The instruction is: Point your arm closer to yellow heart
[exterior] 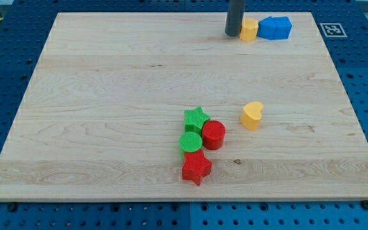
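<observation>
The yellow heart (252,115) lies on the wooden board (107,96), right of centre. My tip (232,34) is at the view's top, far above the heart, just left of a yellow hexagon-like block (249,29) and close to touching it. A blue block (275,27) sits against that yellow block's right side.
A cluster lies left and below the heart: a green star (196,119), a red cylinder (214,135), a green cylinder (190,142) and a red star (196,168). A marker tag (331,29) lies past the board's top right corner.
</observation>
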Controlling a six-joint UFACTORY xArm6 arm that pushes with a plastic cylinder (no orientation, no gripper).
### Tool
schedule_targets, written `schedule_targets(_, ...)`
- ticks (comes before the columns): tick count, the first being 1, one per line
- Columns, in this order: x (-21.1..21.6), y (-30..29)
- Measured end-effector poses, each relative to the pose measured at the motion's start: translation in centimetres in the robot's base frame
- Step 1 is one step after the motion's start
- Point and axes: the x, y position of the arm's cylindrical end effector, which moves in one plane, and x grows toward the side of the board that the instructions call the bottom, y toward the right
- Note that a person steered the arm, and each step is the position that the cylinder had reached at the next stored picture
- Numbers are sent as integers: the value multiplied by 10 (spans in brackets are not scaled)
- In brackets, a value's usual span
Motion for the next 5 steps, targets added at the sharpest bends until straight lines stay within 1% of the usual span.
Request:
schedule_targets(1, 4, -2)
schedule_targets(2, 35, -34)
schedule_targets(3, 83, -37)
schedule_targets(4, 116, 15)
schedule_targets(5, 165, 58)
